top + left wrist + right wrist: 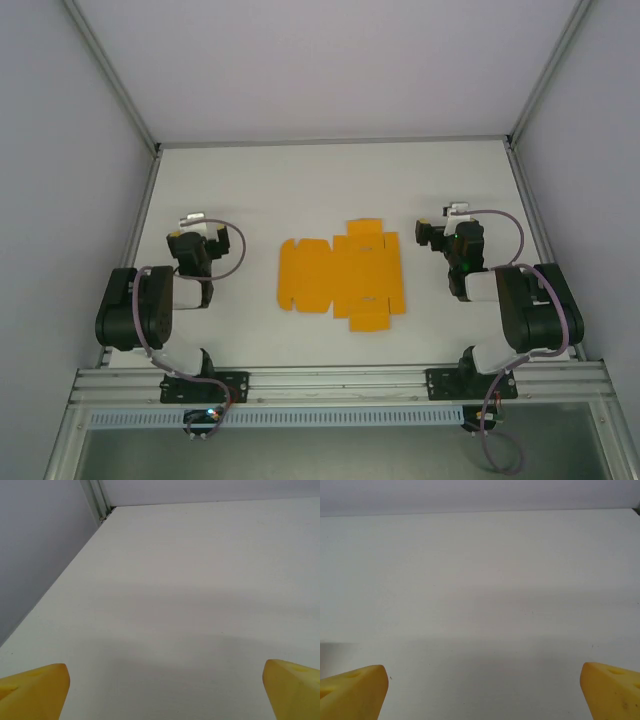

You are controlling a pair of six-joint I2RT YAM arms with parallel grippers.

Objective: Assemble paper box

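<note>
The paper box (340, 275) is a flat orange die-cut sheet with flaps and creases, lying on the white table (330, 180) midway between the two arms. My left gripper (197, 222) rests to the left of the sheet, apart from it. In the left wrist view this left gripper (167, 690) is open, its yellow fingertips (35, 690) wide apart over bare table. My right gripper (452, 214) sits to the right of the sheet, also apart from it. In the right wrist view the right gripper (485, 690) is open with nothing between its yellow fingertips (612, 690).
Grey walls with metal frame posts (110, 75) enclose the table on the left, back and right. An aluminium rail (330, 385) carrying both arm bases runs along the near edge. The back left corner post (97, 500) appears in the left wrist view.
</note>
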